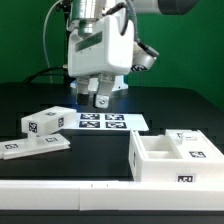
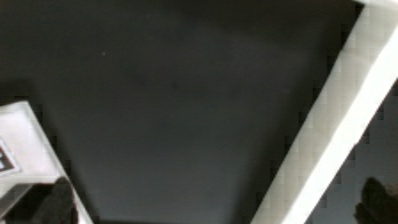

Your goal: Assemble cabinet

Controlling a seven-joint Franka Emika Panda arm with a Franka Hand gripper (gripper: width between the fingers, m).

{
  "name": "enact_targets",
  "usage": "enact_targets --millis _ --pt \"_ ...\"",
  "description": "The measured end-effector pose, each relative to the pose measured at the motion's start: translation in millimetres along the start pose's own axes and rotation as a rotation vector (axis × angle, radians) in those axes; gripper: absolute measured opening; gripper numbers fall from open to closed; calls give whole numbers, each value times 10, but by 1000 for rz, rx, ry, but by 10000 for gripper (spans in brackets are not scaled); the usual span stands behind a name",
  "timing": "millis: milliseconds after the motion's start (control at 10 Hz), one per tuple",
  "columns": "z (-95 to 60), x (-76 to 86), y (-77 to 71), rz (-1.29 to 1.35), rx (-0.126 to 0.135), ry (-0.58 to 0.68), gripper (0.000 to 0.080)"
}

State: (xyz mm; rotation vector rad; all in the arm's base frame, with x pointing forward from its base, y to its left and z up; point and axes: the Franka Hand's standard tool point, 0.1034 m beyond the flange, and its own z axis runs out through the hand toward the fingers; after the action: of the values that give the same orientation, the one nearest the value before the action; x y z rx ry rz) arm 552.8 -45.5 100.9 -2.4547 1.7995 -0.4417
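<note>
The cabinet body [image 1: 172, 157], a white open box with shelved compartments and a tag on its front, sits on the black table at the exterior view's right. Two loose white tagged parts lie at the exterior view's left: a thicker block [image 1: 45, 122] and a flat panel [image 1: 34, 147] in front of it. My gripper [image 1: 94, 98] hangs above the table in front of the marker board [image 1: 102, 121], apart from all the parts. Its fingers are spread and hold nothing. In the wrist view the gripper [image 2: 210, 205] shows only dark fingertips [image 2: 43, 205] at the frame's edges, with bare black table between them.
A long white rail [image 1: 60, 196] runs along the table's front edge. In the wrist view a plain white strip [image 2: 334, 130] crosses the frame diagonally, and a corner of a white tagged part [image 2: 15, 135] shows at the edge. A green wall stands behind.
</note>
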Motion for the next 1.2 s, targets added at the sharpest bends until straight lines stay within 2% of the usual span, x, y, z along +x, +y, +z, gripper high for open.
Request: enact_targets --millis 100,1100,1200 --pt "-11 72 20 -81 9 14 796" --pt "-11 72 20 -81 9 14 796" --pt "-17 146 42 -280 11 27 796"
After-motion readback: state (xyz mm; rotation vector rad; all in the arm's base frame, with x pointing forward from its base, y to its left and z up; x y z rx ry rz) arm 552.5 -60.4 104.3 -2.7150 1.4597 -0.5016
